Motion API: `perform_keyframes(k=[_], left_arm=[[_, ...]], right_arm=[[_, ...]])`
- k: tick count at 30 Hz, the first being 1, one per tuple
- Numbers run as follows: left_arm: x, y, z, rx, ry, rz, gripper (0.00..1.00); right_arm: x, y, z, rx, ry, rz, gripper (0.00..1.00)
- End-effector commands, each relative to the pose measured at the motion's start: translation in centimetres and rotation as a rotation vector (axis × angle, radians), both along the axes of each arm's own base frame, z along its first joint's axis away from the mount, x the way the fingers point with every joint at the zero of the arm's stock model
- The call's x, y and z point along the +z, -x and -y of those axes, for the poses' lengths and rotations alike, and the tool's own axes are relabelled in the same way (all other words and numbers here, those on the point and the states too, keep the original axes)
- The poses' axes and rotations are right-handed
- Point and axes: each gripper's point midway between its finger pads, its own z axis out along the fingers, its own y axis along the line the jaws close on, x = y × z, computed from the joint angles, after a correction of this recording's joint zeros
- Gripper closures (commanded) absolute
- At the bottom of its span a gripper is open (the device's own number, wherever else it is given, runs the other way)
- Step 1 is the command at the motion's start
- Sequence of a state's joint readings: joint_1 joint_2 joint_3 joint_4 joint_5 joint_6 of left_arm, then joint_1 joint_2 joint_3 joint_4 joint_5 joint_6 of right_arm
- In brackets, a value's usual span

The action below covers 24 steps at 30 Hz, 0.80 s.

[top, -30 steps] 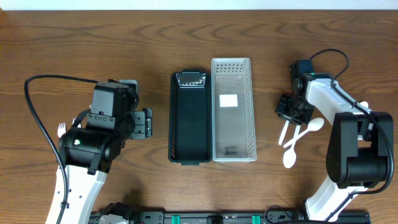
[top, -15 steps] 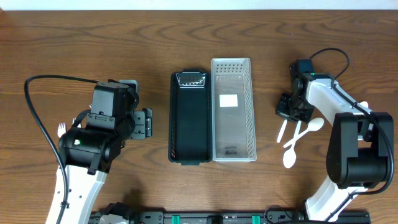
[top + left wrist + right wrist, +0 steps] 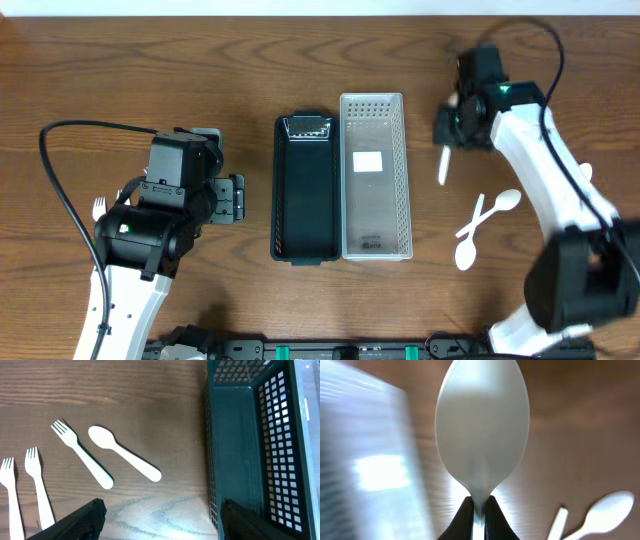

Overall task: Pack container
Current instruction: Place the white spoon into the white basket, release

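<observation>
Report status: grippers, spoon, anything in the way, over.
Left gripper open. Right gripper shut on white spoon, beside clear container. Nothing in between.

Table (image 3: 320, 60): left basket (image 3: 305, 200) and right basket (image 3: 375, 215) side by side, touching, at centre; left of them, three forks (image 3: 82, 455) beside a spoon (image 3: 125, 455); right of them, two crossed spoons (image 3: 477, 220); behind those, a third spoon (image 3: 443, 162) in the right gripper (image 3: 450, 125), off the table.

- Black bin (image 3: 305, 200): long, slotted, upright at the table's centre.
- White bin (image 3: 375, 215): same shape, touching its right side (both empty).
- Held spoon (image 3: 482, 425): white, gripped by the handle, right of the white bin.
- Crossed spoons (image 3: 508, 201): lying far right.
- Forks (image 3: 82, 455), left spoon (image 3: 125, 454): lying left of the black bin.
</observation>
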<state>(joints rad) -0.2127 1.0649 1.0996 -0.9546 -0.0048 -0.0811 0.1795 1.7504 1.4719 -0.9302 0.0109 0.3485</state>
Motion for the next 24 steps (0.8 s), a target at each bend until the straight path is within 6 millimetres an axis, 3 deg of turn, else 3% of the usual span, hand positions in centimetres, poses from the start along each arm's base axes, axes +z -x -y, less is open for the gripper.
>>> perform_keyframes(k=[1,4,8,12,16,18,23,24], left_arm=[[0.5,-0.2,-0.3,0.016,-0.004,0.013,0.24],[0.5,-0.2,-0.3,0.016,-0.004,0.013,0.24],[0.5,-0.2,-0.3,0.016,-0.003,0.013,0.24],[0.5,-0.2,-0.3,0.016,-0.004,0.013,0.24],[0.5,-0.2,-0.3,0.016,-0.004,0.013,0.24],[0.5,-0.2,-0.3,0.016,-0.004,0.013,0.23],[0.5,-0.2,-0.3,0.016,-0.003,0.013,0.24],[0.5,-0.2,-0.3,0.016,-0.004,0.013,0.23]], right_arm=[[4.6,0.8,-4.2,0.136,-0.023,0.111,0.99],[4.3,2.4,-7.8,0.225,-0.05,0.084,0.99],[1.1,4.5,-11.3,0.326,-0.032,-0.005,0.99],[-2.9,5.9,-13.2,0.375,0.0,-0.107,0.99],[-5.9,6.2,-13.7,0.388,0.028,-0.174,0.98],[-6.5,6.2,-13.6,0.386,0.037,-0.188,0.93],[-6.0,5.2,-12.7,0.379,0.089,-0.146,0.56],[-5.4,4.9,-12.4,0.371,0.097,-0.132,0.54]])
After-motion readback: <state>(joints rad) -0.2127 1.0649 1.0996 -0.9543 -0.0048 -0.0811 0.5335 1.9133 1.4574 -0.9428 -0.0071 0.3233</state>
